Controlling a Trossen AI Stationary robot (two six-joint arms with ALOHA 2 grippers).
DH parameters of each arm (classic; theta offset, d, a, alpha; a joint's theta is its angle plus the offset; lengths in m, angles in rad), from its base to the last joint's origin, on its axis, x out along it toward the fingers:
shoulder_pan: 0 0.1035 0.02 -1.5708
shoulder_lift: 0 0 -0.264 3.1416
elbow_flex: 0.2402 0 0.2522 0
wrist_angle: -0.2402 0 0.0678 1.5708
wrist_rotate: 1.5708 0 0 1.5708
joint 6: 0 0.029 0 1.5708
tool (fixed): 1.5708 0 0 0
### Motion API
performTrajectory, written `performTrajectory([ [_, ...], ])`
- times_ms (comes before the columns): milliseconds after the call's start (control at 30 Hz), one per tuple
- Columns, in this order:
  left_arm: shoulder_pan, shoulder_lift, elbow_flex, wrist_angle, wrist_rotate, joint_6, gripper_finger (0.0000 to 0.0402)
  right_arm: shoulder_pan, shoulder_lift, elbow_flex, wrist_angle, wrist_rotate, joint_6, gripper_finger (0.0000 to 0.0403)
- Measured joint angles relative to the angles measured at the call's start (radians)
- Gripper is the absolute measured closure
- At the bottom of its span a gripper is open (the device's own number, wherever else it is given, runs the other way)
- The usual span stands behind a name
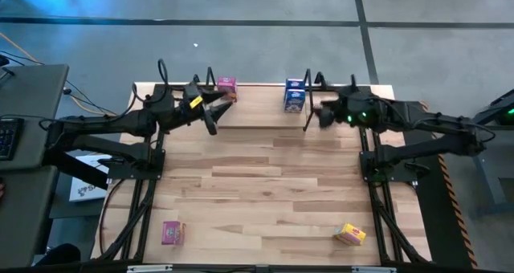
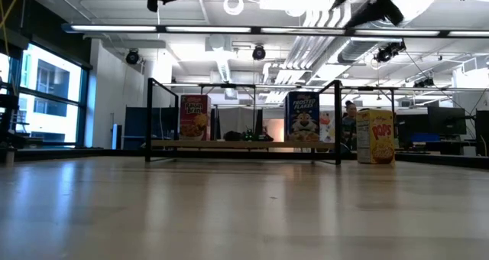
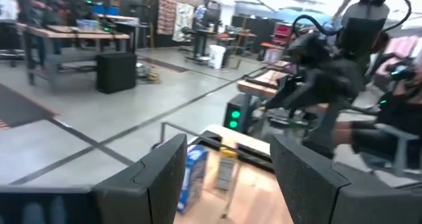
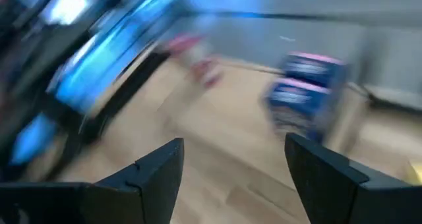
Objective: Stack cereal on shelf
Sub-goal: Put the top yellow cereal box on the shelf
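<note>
Two boxes wait at the table's near edge.
The pink box (image 1: 173,232) lies nearer the left gripper (image 1: 215,112), the yellow box (image 1: 350,234) nearer the right gripper (image 1: 309,112); both grippers gape empty over the shelf (image 1: 257,104).

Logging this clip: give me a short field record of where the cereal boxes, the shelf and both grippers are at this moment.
shelf: light-wood rack at the table's far edge
on shelf: pink box near the left end; two blue boxes right of centre
off shelf: pink box on the near left of the table; yellow box on the near right
left gripper: open, empty, by the shelved pink box
right gripper: open, empty, beside the blue boxes
</note>
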Motion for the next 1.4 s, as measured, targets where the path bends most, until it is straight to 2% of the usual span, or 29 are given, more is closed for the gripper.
performTrajectory([
  [100,0.038,0.0,0.0,-0.028,0.0,0.015,0.0193,-0.096,0.02,0.0,-0.068,0.043,0.299,0.015],
  [267,0.126,0.0,0.0,-0.052,0.03,-0.054,0.0193,-0.263,0.09,0.0,-0.212,-0.016,0.559,0.015],
  [433,0.219,0.0,0.0,-0.069,0.168,-0.132,0.0193,-0.404,0.167,0.0,-0.359,-0.08,0.673,0.015],
  [600,0.277,0.0,0.0,-0.105,0.281,-0.142,0.0193,-0.522,0.214,0.0,-0.418,-0.114,0.745,0.015],
  [800,0.303,0.0,0.0,-0.121,0.287,-0.133,0.0193,-0.605,0.271,0.0,-0.388,-0.176,0.824,0.015],
  [1000,0.314,0.0,0.0,-0.125,0.326,-0.133,0.0193,-0.635,0.331,0.0,-0.378,-0.251,0.857,0.015],
  [1400,0.313,0.0,0.0,-0.154,0.334,-0.131,0.0193,-0.648,0.367,0.0,-0.409,-0.245,0.99,0.015],
])
